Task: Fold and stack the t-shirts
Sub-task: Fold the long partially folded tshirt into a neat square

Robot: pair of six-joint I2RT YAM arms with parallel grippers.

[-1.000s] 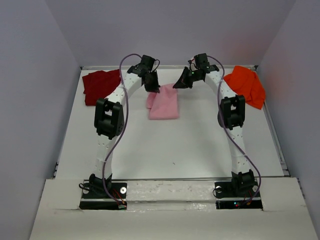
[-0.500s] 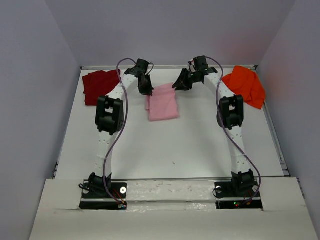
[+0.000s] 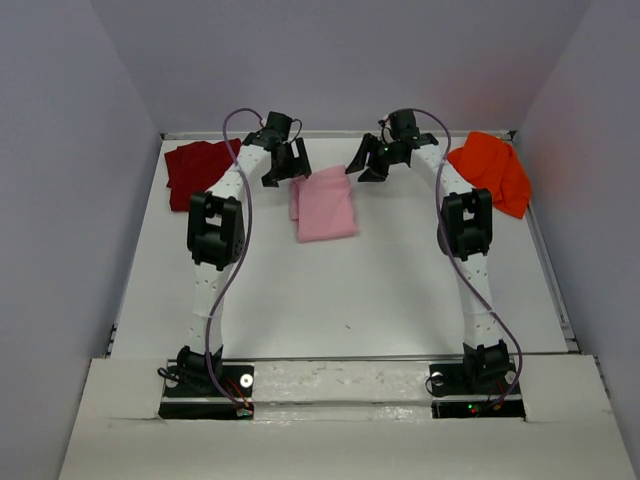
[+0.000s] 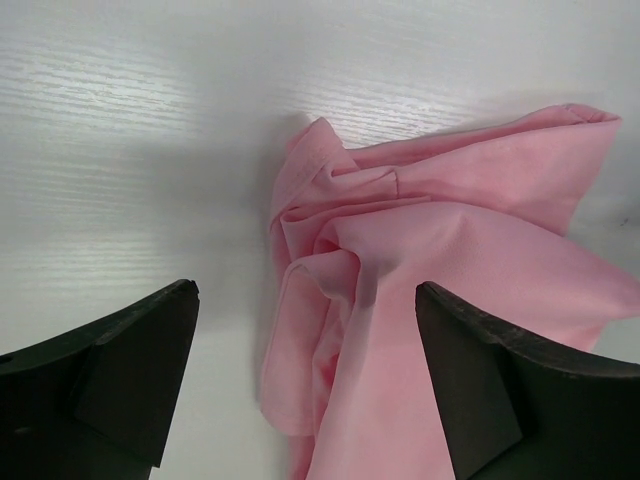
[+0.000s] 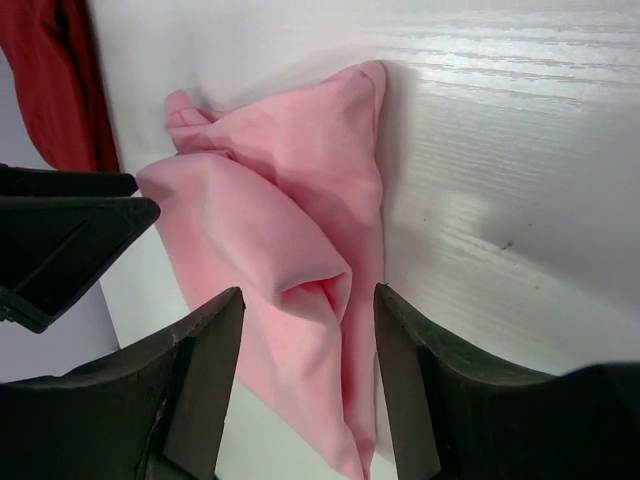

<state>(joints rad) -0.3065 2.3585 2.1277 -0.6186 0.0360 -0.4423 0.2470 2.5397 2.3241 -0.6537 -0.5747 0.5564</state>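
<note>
Left gripper [image 3: 285, 166] and right gripper [image 3: 368, 168] hover over the pink shirt's [image 3: 327, 205] far edge, both jaws open, holding nothing.

Near the tabletop's [image 3: 350, 300] far edge, the left gripper [image 3: 287, 172] hangs with jaws spread wide, the right gripper [image 3: 365, 168] with jaws parted, both empty.

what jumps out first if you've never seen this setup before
The light pink t-shirt catches the eye first, folded into a rough rectangle at the far middle of the white table. The left gripper and right gripper hover open over its far edge. Next come the far corners: the dark red t-shirt on the left, the orange t-shirt on the right.
</note>
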